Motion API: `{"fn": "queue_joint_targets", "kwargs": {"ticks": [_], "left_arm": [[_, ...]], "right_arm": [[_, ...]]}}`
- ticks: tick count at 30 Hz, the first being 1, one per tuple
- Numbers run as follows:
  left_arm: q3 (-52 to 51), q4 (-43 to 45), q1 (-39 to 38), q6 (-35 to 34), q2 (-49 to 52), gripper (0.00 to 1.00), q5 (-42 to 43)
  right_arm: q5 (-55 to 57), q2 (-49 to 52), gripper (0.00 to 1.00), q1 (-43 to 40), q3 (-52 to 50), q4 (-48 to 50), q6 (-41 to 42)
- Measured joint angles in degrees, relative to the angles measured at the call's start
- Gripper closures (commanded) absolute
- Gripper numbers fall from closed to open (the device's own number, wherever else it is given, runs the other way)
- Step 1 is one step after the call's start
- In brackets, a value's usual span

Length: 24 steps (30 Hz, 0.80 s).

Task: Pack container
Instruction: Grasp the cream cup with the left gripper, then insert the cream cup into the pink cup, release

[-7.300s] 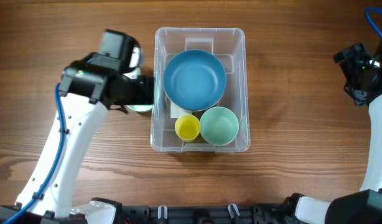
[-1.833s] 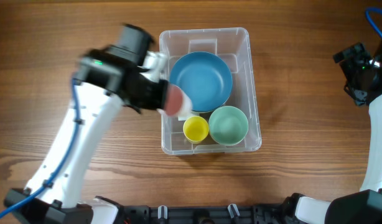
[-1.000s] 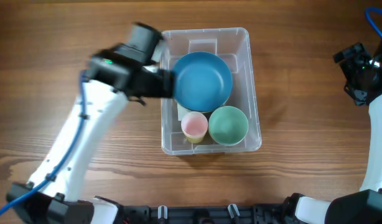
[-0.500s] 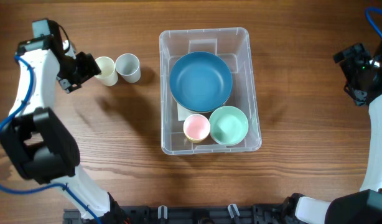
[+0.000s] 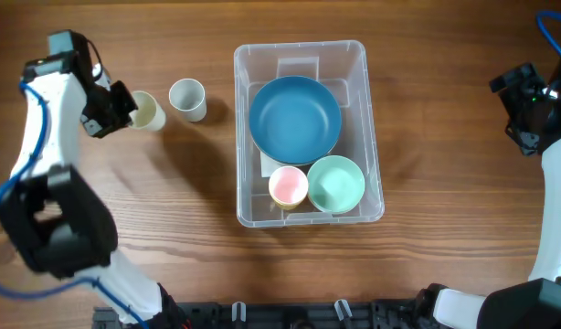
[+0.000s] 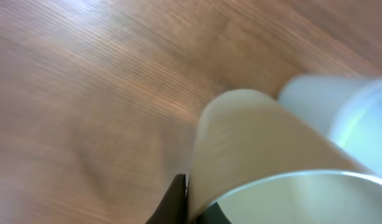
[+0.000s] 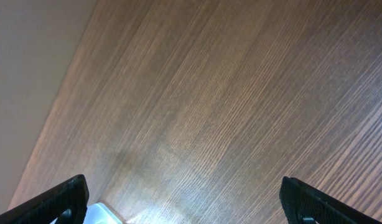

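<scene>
Overhead: container (image 5: 299,59) sits between both jaws, touching neither.

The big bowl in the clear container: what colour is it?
The bowl is plain blue, clearest in the overhead view.

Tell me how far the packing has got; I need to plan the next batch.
Done: the blue bowl, pink cup and green bowl sit inside the container. In hand: the left gripper is shut on the cream cup, out on the table. Left: that cup and the white cup beside it must go in. The right gripper hangs open, holding nothing.
</scene>
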Motion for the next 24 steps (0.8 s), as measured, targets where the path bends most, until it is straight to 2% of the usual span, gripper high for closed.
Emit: {"fn": "queue_joint_targets", "kwargs": {"ticks": [2,3,5,7,10,12,16,24], "left_arm": [[0.0,-1.88,-0.13,-0.42,-4.17,0.96,-0.22],[0.0,-3.82,-0.79,-0.61,-11.13,0.96,-0.22],[0.0,-6.05,-4.28,-0.66,-18.21,0.96,-0.13],[0.13,-6.93,-12.07,-0.63,-24.52,0.96,0.24],[0.44,-7.74,-24.33,-0.66,-28.15,0.96,0.61],[0.39,-8.0,-32.09,-0.68,-27.23,0.96,0.28],[-1.38,-8.35,-42.03,-1.46,-23.85,0.96,-0.42],[-5.18,-8.68,-53.13,-4.13,-16.55,0.96,-2.36]], "right_arm": [[0.0,0.0,0.0,0.0,0.0,0.0,0.0],[0.0,0.0,0.0,0.0,0.0,0.02,0.0],[0.0,0.0,0.0,0.0,0.0,0.02,0.0],[0.0,0.0,0.0,0.0,0.0,0.02,0.0],[0.0,0.0,0.0,0.0,0.0,0.0,0.0],[0.0,0.0,0.0,0.0,0.0,0.0,0.0],[0.0,0.0,0.0,0.0,0.0,0.02,0.0],[0.0,0.0,0.0,0.0,0.0,0.0,0.0]]}}
